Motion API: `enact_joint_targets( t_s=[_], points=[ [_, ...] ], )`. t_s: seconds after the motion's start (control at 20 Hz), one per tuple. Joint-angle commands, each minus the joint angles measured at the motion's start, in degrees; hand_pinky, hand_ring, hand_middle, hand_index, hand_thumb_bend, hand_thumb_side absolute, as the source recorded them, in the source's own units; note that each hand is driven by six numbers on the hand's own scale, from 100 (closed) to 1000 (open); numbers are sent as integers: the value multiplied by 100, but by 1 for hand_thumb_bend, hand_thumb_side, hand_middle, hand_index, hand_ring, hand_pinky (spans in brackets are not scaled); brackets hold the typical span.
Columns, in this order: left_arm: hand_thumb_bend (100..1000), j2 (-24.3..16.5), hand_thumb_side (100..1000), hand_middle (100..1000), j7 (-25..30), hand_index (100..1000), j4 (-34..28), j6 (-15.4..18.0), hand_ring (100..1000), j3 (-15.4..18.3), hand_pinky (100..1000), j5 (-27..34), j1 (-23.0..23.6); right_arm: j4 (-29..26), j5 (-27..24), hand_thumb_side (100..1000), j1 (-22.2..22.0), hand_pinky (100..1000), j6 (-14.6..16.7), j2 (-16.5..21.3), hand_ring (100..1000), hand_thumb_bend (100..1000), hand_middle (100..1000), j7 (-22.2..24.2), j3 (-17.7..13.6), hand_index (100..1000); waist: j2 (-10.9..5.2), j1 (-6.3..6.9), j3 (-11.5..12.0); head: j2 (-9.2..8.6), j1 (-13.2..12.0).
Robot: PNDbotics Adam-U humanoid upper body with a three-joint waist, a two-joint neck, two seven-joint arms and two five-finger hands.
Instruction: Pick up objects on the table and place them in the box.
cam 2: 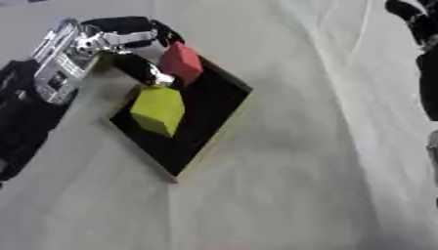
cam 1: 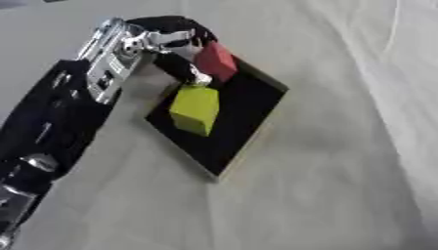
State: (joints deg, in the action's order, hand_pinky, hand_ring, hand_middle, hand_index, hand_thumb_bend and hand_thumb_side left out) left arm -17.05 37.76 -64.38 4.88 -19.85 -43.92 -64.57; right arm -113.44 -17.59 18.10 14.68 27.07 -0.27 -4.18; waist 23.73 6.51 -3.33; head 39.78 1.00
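A shallow black box (cam 1: 246, 111) lies askew on the grey cloth. Inside it, toward its left side, sits a yellow block (cam 1: 195, 108). My left hand (cam 1: 171, 35) reaches in from the left and hovers at the box's upper corner. Its fingers are open beside a red block (cam 1: 215, 60), which rests tilted on the box's top edge, beyond the yellow block. One dark finger (cam 1: 181, 67) hangs down beside the red block and nearly touches the yellow one. Part of my right hand (cam 2: 414, 19) shows at the upper right edge of the right eye view, far from the box.
My left forearm (cam 1: 51, 122) covers the table's left side. The grey cloth (cam 1: 325, 185) has folds running down its right part.
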Motion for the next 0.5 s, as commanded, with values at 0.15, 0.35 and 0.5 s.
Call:
enact_joint_targets(
  t_s=[0.15,0.35,0.5],
  points=[
    [598,-155,642,850,15,956,-271,17,915,118,983,81,-92,-116,-3,673,10,857,-7,82,886,100,704,-4,-35,779,-78,25,23,29,-1],
    [533,-185,693,841,-11,951,-415,-19,906,170,976,189,-68,-116,1,675,-8,856,-14,77,887,100,703,-4,-36,779,-82,19,33,41,2],
    [480,-273,680,830,-131,944,-697,-138,895,240,965,348,-57,-116,9,672,-32,856,-16,85,887,100,703,-9,-42,778,-94,17,52,70,20]
  ],
)
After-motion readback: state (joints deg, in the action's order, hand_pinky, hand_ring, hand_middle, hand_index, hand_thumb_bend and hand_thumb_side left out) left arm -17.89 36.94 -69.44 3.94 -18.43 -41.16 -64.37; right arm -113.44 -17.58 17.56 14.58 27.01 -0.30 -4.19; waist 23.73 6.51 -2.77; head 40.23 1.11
